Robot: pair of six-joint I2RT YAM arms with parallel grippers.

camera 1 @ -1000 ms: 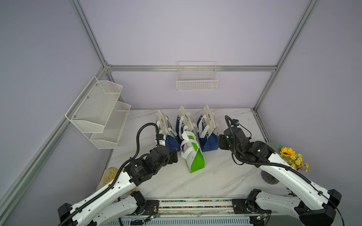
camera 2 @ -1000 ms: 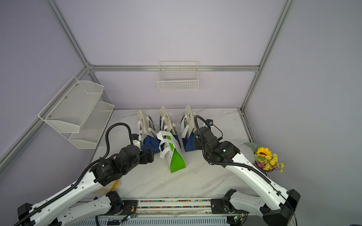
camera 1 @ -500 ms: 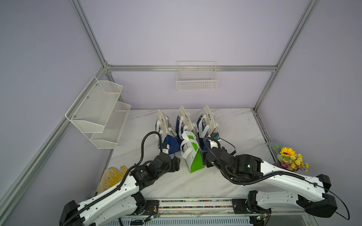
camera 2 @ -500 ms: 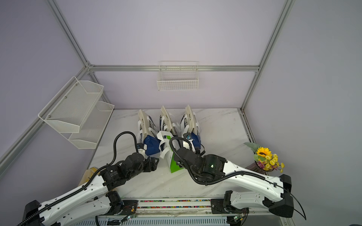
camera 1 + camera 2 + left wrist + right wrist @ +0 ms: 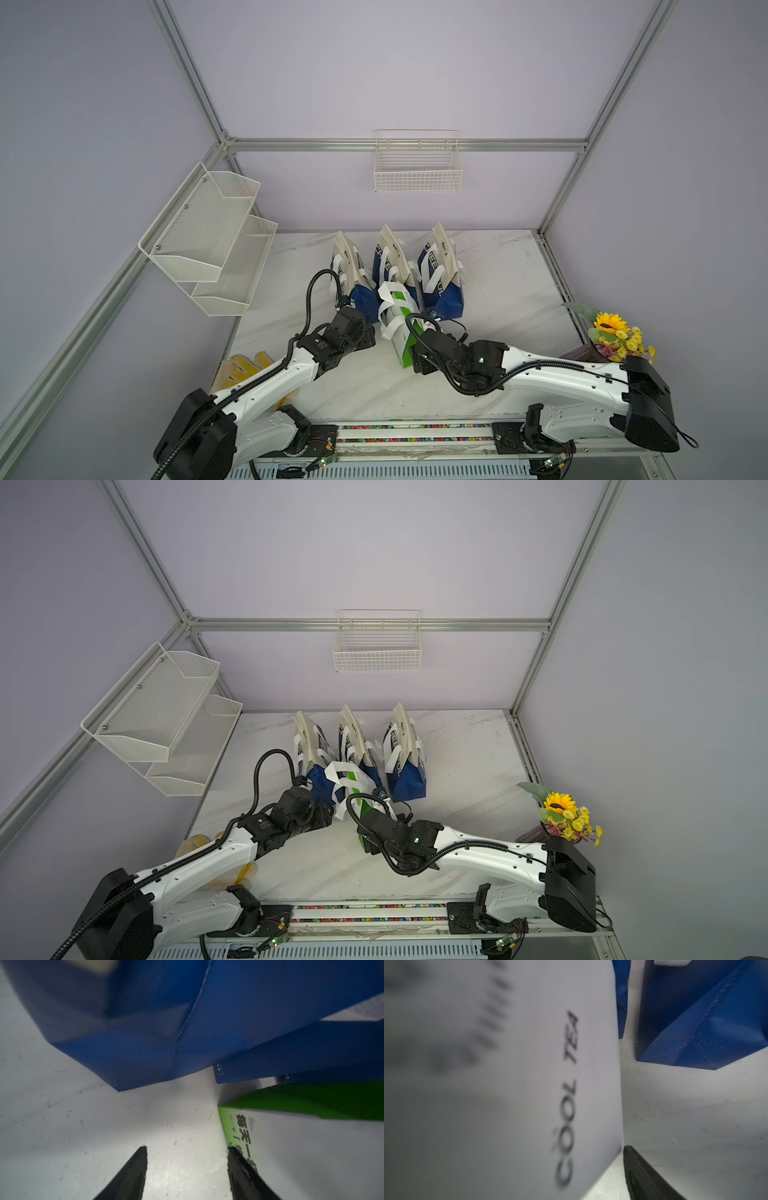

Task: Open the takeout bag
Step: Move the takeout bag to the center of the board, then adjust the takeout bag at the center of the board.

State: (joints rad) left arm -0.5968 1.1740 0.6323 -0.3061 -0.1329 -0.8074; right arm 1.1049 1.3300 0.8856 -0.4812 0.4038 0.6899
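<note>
While the takeout bag [image 5: 398, 332] stands upright mid-table, just near of the row of three blue bags [image 5: 440, 274], you've got both arms low at its base and nothing opened yet. Its top looks pinched flat in both top views, w/ the white handles [image 5: 390, 309] flopped over to the left. Your left gripper [image 5: 187, 1148] sits at the bag's left side, jaws spread w/ only bare table [image 5: 83, 1126] between them; one finger [image 5: 241, 1165] lies right against the bag's printed white face, the other stands clear. Your right gripper [image 5: 417, 359] is at the bag's near-right corner. The right wrist view shows one finger [image 5: 639, 1169] just beside the bag's edge, the other hidden, so you can't tell if it's gripping. By my read you're approx. at the approach stage: bracing or gripping the walls is left, then pulling the mouth apart.
</note>
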